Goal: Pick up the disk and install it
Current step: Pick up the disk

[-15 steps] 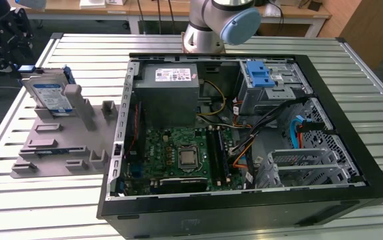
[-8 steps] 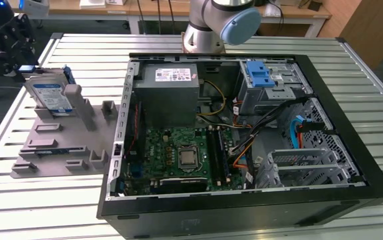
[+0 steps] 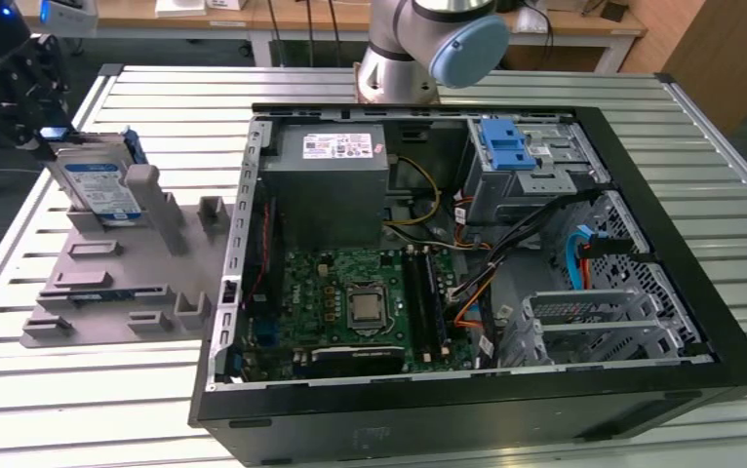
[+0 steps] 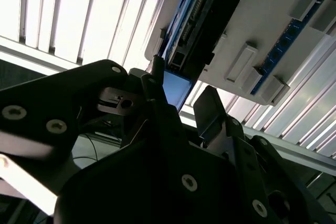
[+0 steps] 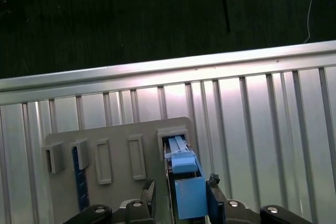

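As the disk is seated in its holder, I read the scene from the near edge of the worktop (image 3: pixel 88 419) outward. Nearest me lies the open computer case (image 3: pixel 478 429), its black wall running along that near edge. Inside it I see the green motherboard (image 3: pixel 347 302). Farther in are the grey box (image 3: pixel 334 185) with a white sticker and a blue clip (image 3: pixel 506 146) toward the case's far corner.

Beside the case, on the exterior view's left, a grey fixture plate (image 3: pixel 100 292) rests flat on the slats. At that plate's far corner the disk (image 3: pixel 98 185) stands upright on edge in a slot, its blue-and-white label in view.

The gripper (image 3: pixel 46 122) hangs over the disk's upper end. In the first wrist view its fingers (image 5: pixel 149 190) stand apart, one on each side of the carrier's blue end. One is close against it and the other leaves a sliver of gap, so I call them parted, not clamped.

At the worktop's far edge, behind the case, stands the arm's base (image 3: pixel 393 68).
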Controlling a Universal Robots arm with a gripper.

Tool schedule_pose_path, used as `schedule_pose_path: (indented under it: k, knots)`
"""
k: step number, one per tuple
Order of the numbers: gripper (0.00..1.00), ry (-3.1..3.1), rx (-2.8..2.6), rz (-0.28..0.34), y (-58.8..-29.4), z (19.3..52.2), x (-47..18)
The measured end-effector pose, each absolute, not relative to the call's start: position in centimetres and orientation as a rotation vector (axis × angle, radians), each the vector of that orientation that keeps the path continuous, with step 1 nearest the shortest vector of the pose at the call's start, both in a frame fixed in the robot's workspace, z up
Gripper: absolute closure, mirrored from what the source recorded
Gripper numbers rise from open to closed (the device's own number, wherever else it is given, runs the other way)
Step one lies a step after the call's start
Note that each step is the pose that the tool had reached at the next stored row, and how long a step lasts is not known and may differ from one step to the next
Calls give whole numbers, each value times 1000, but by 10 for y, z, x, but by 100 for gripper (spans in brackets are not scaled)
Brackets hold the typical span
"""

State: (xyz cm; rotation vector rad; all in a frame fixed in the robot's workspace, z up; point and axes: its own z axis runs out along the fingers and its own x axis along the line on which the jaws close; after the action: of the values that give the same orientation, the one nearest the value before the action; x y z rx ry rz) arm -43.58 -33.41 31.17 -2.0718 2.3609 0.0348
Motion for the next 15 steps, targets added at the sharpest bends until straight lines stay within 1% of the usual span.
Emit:
schedule_pose_path:
  k: [15]
  knots:
    - [50,2359,-2075,35,-330,301,-436]
